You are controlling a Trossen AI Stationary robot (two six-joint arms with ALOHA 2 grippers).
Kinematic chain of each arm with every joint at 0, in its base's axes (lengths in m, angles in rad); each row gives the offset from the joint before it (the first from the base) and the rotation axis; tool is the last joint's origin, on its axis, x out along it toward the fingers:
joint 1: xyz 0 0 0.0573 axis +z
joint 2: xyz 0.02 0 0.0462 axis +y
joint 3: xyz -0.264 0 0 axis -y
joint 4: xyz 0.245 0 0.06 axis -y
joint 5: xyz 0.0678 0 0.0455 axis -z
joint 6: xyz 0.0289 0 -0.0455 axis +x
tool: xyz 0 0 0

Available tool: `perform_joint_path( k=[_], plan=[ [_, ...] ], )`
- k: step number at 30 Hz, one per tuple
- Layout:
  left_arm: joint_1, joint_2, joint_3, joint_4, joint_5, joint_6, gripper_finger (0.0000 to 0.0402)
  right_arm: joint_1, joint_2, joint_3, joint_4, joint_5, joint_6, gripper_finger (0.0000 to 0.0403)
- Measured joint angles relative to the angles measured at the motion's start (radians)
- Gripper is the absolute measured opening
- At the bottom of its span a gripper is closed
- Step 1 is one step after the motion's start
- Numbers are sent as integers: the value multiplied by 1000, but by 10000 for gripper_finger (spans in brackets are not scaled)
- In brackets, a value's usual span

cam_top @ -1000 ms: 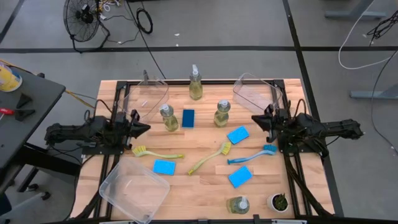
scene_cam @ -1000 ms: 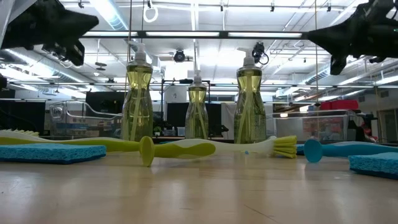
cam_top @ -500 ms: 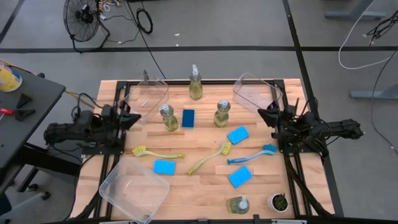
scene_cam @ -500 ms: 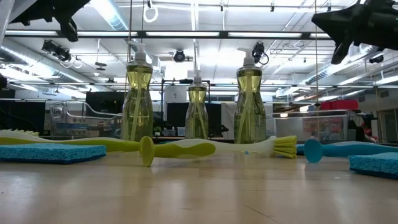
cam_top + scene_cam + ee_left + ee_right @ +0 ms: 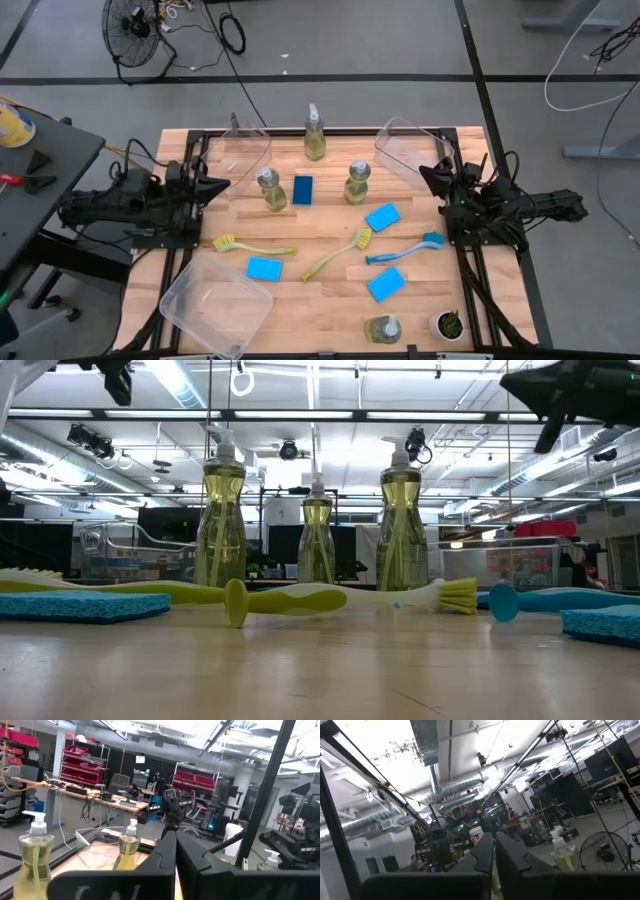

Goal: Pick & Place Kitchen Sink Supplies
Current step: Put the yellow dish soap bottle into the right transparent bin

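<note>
Several clear pump bottles of yellow-green soap stand on the table, two near the middle (image 5: 270, 190) (image 5: 357, 184), one at the far edge (image 5: 315, 135) and one at the near edge (image 5: 383, 328). Several blue sponges (image 5: 382, 216) (image 5: 264, 268) lie flat. Two yellow-green brushes (image 5: 250, 245) (image 5: 338, 255) and a blue brush (image 5: 405, 250) also lie flat. My left gripper (image 5: 226, 184) hovers shut at the table's left side, high above the wood. My right gripper (image 5: 422, 172) hovers shut at the right side, equally high. Both wrist views show their fingers closed together, left (image 5: 175, 836) and right (image 5: 494, 836).
Three clear plastic bins sit on the table: far left (image 5: 240, 155), far right (image 5: 410, 150) and near left (image 5: 215, 305). A small white pot with a green plant (image 5: 447, 325) stands at the near right corner. Bare wood shows between the brushes and the near edge.
Both grippers have risen: in the low view the left one climbs almost out of the picture's top and the right one climbs less. The left gripper has also drawn back toward the table's left edge, the right one toward the right and far edges. Nothing on the table has moved.
</note>
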Motion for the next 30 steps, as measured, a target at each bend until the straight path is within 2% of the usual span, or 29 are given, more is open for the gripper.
perform_joint_path(
  k=[6, 13, 20, 30],
  plan=[
    [0, 75, 80, -7, 0, 74, 7, 0, 90, 128, -92, -10, -32, 4],
    [0, 131, 178, -52, 0, 81, 6, 0, 192, 249, -176, -37, -32, 6],
    [0, 187, 287, -152, 0, 82, 10, 0, 299, 371, -194, -71, -99, 6],
    [0, 275, 464, -309, 0, 84, 13, 0, 461, 599, -399, -88, -182, 6]
  ],
)
